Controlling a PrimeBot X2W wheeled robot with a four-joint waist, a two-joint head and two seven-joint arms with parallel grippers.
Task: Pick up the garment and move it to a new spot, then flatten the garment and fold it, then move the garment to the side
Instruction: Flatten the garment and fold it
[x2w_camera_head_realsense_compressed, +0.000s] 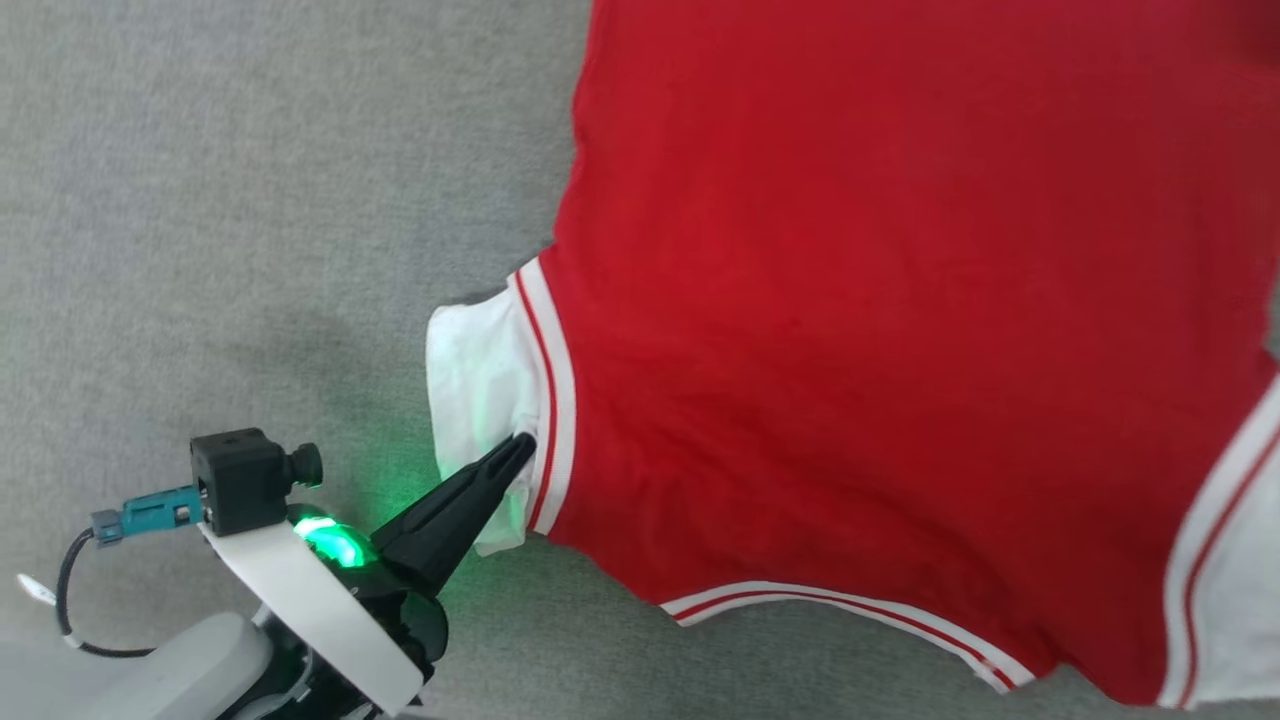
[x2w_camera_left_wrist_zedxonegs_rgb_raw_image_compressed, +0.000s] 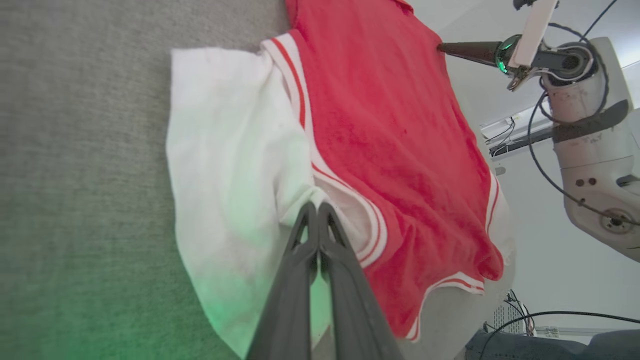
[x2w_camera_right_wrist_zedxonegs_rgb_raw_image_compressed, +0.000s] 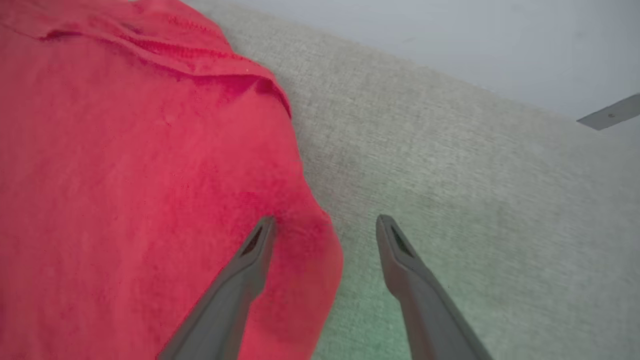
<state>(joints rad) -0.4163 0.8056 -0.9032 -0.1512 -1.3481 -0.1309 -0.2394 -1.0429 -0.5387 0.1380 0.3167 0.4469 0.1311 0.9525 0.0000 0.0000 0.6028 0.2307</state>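
Note:
The garment (x2w_camera_head_realsense_compressed: 850, 300), red with white sleeve panels and striped trim, lies spread across the grey cloth surface (x2w_camera_head_realsense_compressed: 250, 200). My left gripper (x2w_camera_head_realsense_compressed: 525, 442) is shut on the white sleeve (x2w_camera_head_realsense_compressed: 480, 390) right by its striped seam. In the left wrist view its fingers (x2w_camera_left_wrist_zedxonegs_rgb_raw_image_compressed: 315, 207) pinch a fold of that sleeve (x2w_camera_left_wrist_zedxonegs_rgb_raw_image_compressed: 230, 150) beside the red body (x2w_camera_left_wrist_zedxonegs_rgb_raw_image_compressed: 380, 125). My right gripper (x2w_camera_right_wrist_zedxonegs_rgb_raw_image_compressed: 325, 220) is open. Its left finger rests over a red corner of the garment (x2w_camera_right_wrist_zedxonegs_rgb_raw_image_compressed: 125, 175), and its right finger stands over bare grey surface (x2w_camera_right_wrist_zedxonegs_rgb_raw_image_compressed: 475, 200). From the left wrist that gripper (x2w_camera_left_wrist_zedxonegs_rgb_raw_image_compressed: 442, 47) shows at the garment's far edge.
The grey surface extends left of the garment in the head view. My left wrist's camera block (x2w_camera_head_realsense_compressed: 240, 480) and its cable sit at the lower left. Beyond the surface's far edge, the left wrist view shows my right arm (x2w_camera_left_wrist_zedxonegs_rgb_raw_image_compressed: 585, 125), cables and a pale wall.

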